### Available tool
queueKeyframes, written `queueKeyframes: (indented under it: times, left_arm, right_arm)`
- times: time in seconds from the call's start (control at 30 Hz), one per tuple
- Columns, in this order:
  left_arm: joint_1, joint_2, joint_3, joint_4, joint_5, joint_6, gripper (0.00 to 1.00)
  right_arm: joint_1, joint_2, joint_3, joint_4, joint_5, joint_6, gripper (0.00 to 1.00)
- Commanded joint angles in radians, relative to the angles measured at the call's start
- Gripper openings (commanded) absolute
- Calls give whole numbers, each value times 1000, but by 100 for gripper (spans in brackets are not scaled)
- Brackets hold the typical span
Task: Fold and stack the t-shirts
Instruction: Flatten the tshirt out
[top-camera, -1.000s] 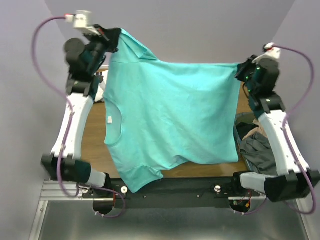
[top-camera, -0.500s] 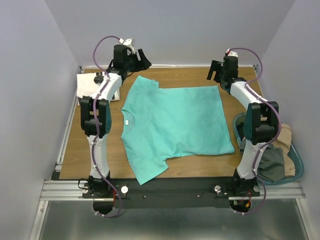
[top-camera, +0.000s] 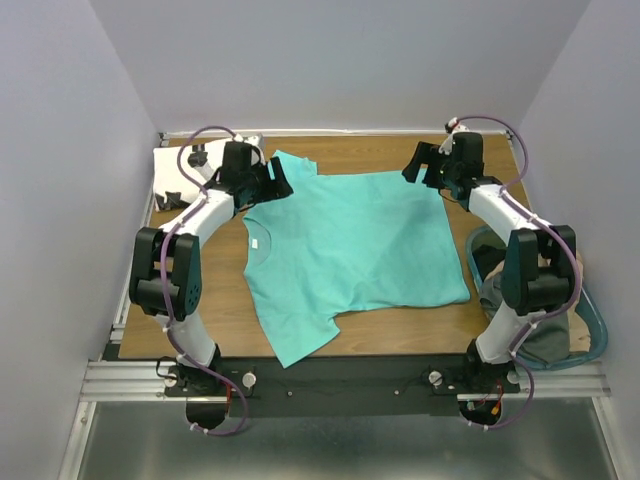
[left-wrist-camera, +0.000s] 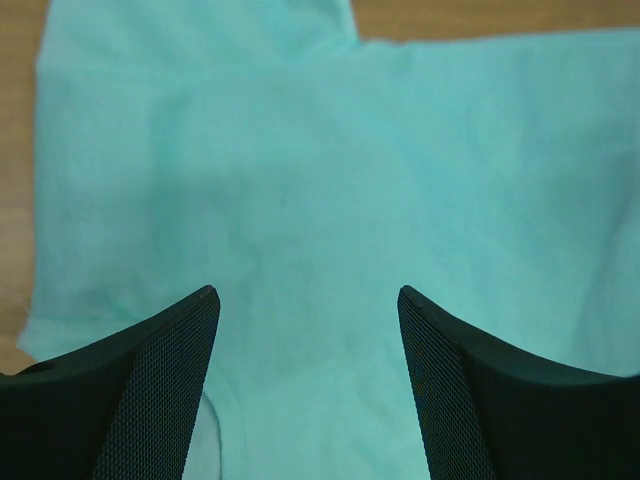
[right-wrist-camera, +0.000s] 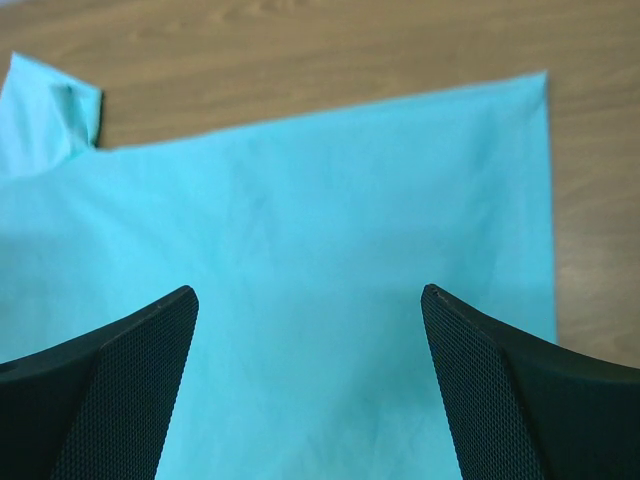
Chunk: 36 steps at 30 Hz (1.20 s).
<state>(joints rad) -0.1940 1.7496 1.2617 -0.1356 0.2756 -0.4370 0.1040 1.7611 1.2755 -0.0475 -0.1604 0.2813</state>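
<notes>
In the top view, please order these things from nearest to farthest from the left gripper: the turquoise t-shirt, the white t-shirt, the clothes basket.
1. turquoise t-shirt: directly under the left gripper, spread flat.
2. white t-shirt: to the gripper's left, in the far-left corner.
3. clothes basket: at the near right side, clearly the farthest.
</notes>
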Motion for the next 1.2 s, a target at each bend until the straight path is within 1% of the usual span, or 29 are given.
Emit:
queueKeyframes:
  times: [0.0,0.1,0.27,0.4,0.57,0.87,1.0,1.17]
  left_arm:
    - [-47,-2,-76,-65,-44,46,79]
    - [-71,4,-105,-87,-68,44,79]
    - [-79,21,-137,-105,-96,26,79]
    - [-79,60,-131,-127,-104,27,79]
    - [-79,126,-111,-139,-150,50,79]
    - [-78,249,-19,-154,-125,40,79]
    - [-74,294,45,-174,-125,34,79]
    - [-71,353,162,-219,-127,52,80]
  right_arm:
    - [6,-35,-91,-17,-119,25,98]
    - [11,-55,-146,-17,-122,29,98]
    - [10,-63,-215,-20,-149,30,98]
    - [11,-45,-249,-23,-162,35,97]
    - [10,-15,-268,-25,-160,36,97]
    - [11,34,-263,-43,-172,32,97]
    - [10,81,-243,-67,-174,36,97]
    - [10,139,-186,-117,-179,50,97]
